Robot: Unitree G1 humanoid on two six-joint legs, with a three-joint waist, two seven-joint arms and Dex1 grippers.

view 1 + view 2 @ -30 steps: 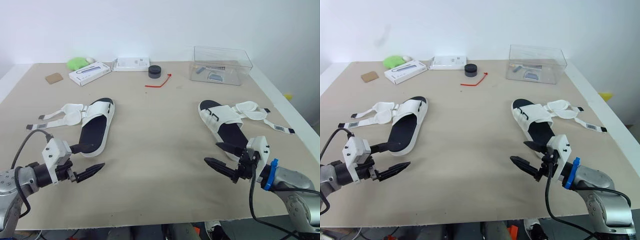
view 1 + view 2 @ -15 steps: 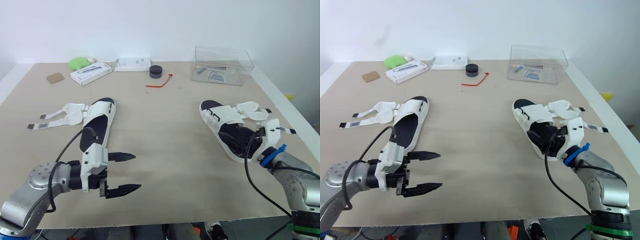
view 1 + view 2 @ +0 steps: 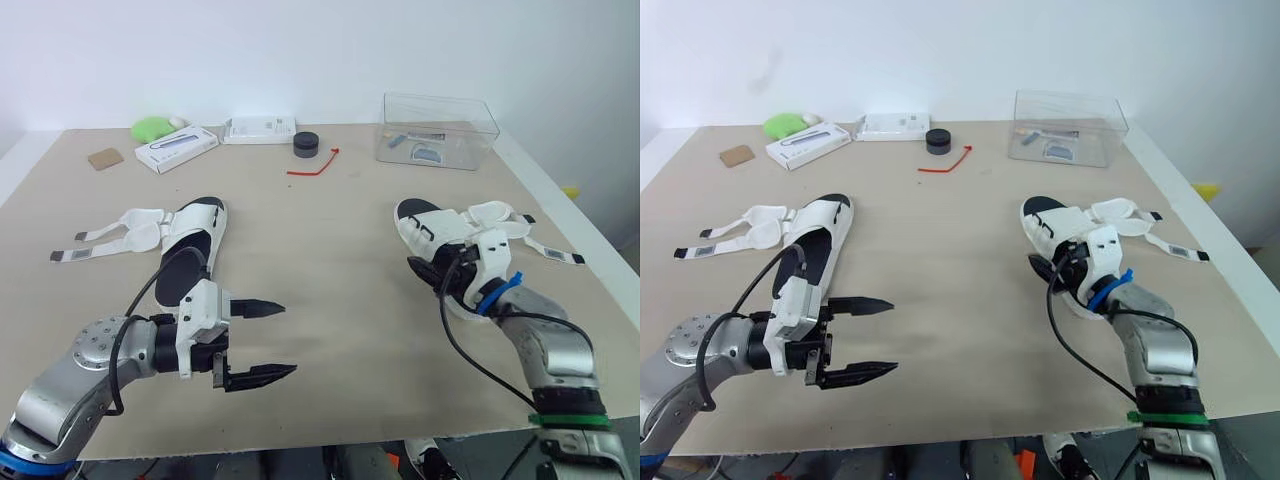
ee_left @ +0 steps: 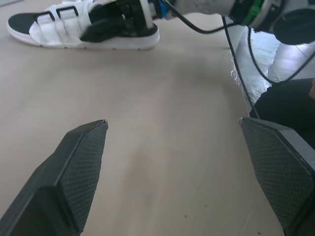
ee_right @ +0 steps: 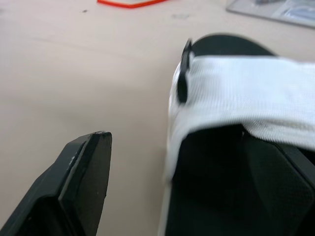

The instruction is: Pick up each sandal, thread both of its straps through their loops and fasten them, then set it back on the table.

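Note:
The left white sandal point(image 3: 192, 252) lies flat with its two straps point(image 3: 112, 234) spread out to the left, unfastened. The right white sandal point(image 3: 436, 236) lies flat too, its straps point(image 3: 510, 222) spread out to the right. My left gripper point(image 3: 288, 340) hovers open over bare table, in front of and right of the left sandal, holding nothing. My right gripper point(image 3: 428, 274) is at the right sandal's heel end. In the right wrist view it is open, one finger point(image 5: 86, 183) outside the sole's edge and the other finger point(image 5: 275, 182) on the black footbed under a white band point(image 5: 246, 93).
At the back stand a clear plastic box point(image 3: 437, 130), a black round puck point(image 3: 306, 144), a red cord point(image 3: 315, 165), two white boxes point(image 3: 177, 148) point(image 3: 260, 130), a green lump point(image 3: 152, 128) and a brown card point(image 3: 104, 158). The table's right edge point(image 3: 570, 225) runs close to the right sandal.
My right gripper has moved from the table's front up onto the right sandal's heel end, straddling its edge. My left gripper has swung in toward the middle and stays open.

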